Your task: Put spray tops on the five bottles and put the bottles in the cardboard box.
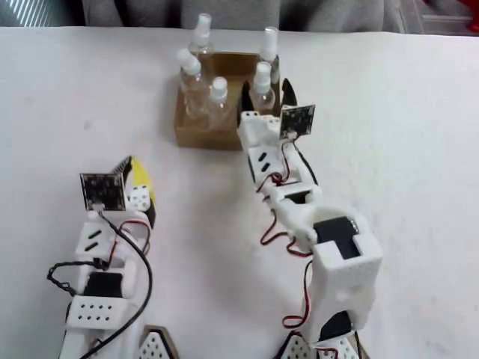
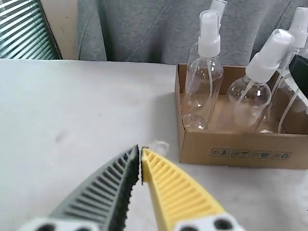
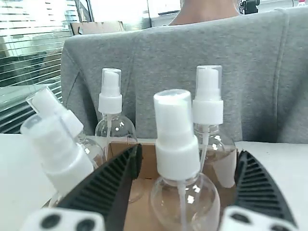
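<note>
The cardboard box (image 1: pixel 196 134) stands at the back middle of the table and holds several clear bottles with white spray tops (image 1: pixel 218 93). My right gripper (image 1: pixel 266 96) is open at the box's right side. Its black fingers (image 3: pixel 111 182) stand either side of one capped bottle (image 3: pixel 177 144), apart from it. That bottle (image 1: pixel 262 79) is upright inside the box. My left gripper (image 1: pixel 138 178) is shut with nothing in it, low over the table to the front left of the box. Its grey and yellow fingertips (image 2: pixel 140 152) point toward the box (image 2: pixel 231 144) and its bottles (image 2: pixel 204 72).
A person in a grey top sits behind the table's far edge (image 3: pixel 192 57). Open white table surface lies left (image 1: pixel 75 97) and right (image 1: pixel 397 112) of the box. The right arm's body (image 1: pixel 337 247) stretches from the front edge to the box.
</note>
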Robot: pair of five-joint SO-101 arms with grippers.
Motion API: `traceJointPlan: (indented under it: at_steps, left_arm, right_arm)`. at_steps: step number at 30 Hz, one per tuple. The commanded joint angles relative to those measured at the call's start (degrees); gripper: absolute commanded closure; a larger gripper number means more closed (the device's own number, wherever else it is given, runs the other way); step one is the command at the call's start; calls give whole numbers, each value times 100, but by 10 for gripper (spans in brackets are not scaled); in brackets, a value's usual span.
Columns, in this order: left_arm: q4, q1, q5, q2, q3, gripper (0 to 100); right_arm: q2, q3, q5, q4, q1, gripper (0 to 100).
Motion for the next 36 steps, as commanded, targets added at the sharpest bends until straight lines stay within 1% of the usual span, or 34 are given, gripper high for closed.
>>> traceJointPlan:
  at_steps: [1, 3, 7, 9, 14, 18, 24, 26, 27, 29, 33, 34, 36]
  left_arm:
    - [-141, -4, 26, -40, -18, 977]
    - [-141, -4, 26, -40, -18, 977]
    - [-141, -4, 26, -40, -18, 977]
    - [-141, -4, 26, -40, -18, 977]
    - [-141, -31, 26, -40, -18, 977]
    - [79, -31, 18, -40, -18, 977]
    - [123, -40, 18, -40, -18, 977]
    - [299, -40, 9, -40, -18, 977]
    - [369, -31, -70, -40, -18, 977]
    - [536, -31, -396, -40, -18, 977]
    - [1046, -40, -756, -40, -18, 977]
    - [1160, -40, -791, -40, -18, 977]
    - [1363, -40, -941, -40, -18, 977]
  right_arm:
    - [-743, 290, -44, -4, 57, 731]
    - [-1147, 624, -53, -4, 57, 732]
    - [-2158, 1468, -510, 22, 110, 732]
    - [-2721, 1881, -589, 31, 163, 733]
    - [-3908, 2971, -598, 31, 303, 733]
    - [-4778, 3859, -589, 31, 453, 733]
    - [-6158, 5204, -563, 40, 910, 734]
    - [-6668, 5635, -563, 101, 1095, 734]
    - [-6862, 5644, -589, 330, 1235, 741]
    - [-7371, 5653, -607, 1156, 1657, 791]
    - [-8585, 5688, -607, 2703, 2167, 967]
    - [-8954, 5697, -607, 3081, 2229, 991]
    - [-9727, 5749, -607, 3987, 2299, 954]
